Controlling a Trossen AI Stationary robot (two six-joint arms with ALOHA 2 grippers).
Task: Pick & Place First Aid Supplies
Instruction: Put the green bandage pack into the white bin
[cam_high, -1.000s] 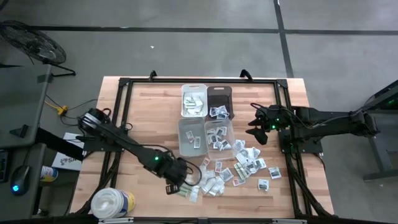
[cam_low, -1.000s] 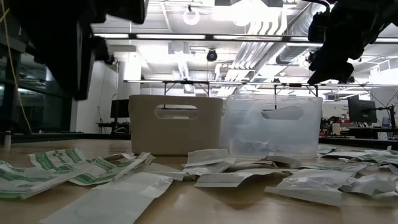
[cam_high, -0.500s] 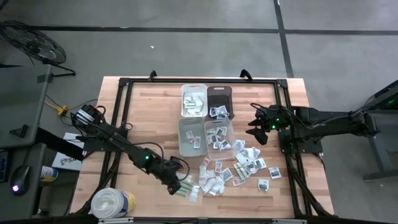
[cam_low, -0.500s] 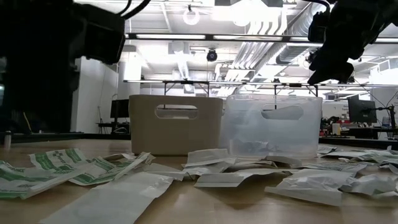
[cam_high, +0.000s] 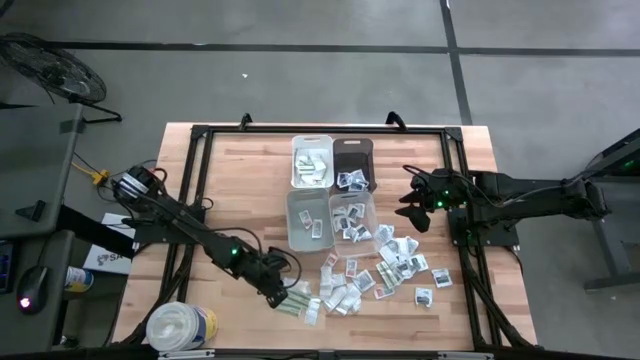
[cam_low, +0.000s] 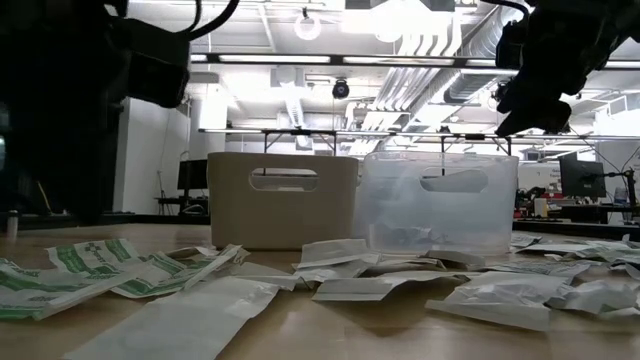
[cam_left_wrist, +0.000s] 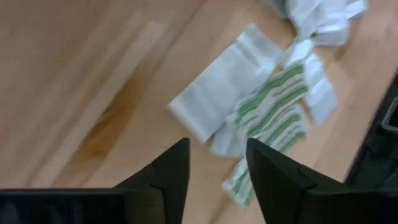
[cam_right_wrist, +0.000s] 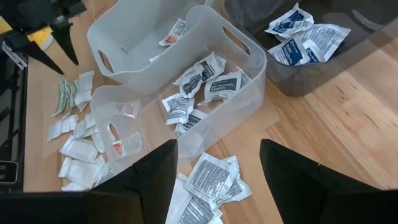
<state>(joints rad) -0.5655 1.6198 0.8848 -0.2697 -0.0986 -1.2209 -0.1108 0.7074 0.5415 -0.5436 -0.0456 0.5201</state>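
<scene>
Your left gripper (cam_left_wrist: 214, 171) hung with fingers apart and empty above the green-striped packets (cam_left_wrist: 268, 115) at the pile's near-left edge, the right gripper (cam_right_wrist: 217, 180) waited wide, and closing might have pinched 2 overlapping packets together.

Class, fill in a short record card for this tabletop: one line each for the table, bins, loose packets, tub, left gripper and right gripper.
Table: light wooden top in a black frame.
Bins: four small rectangular plastic bins clustered at centre, packets inside.
Loose packets: small flat white paper packets scattered near the bins; green-striped paper packets at the left end of the scatter.
Tub: big white round tub at the table's front-left corner.
Left gripper: left gripper fingers apart, empty, over the green-striped packets.
Right gripper: right gripper open, empty, waiting right of the bins.
</scene>
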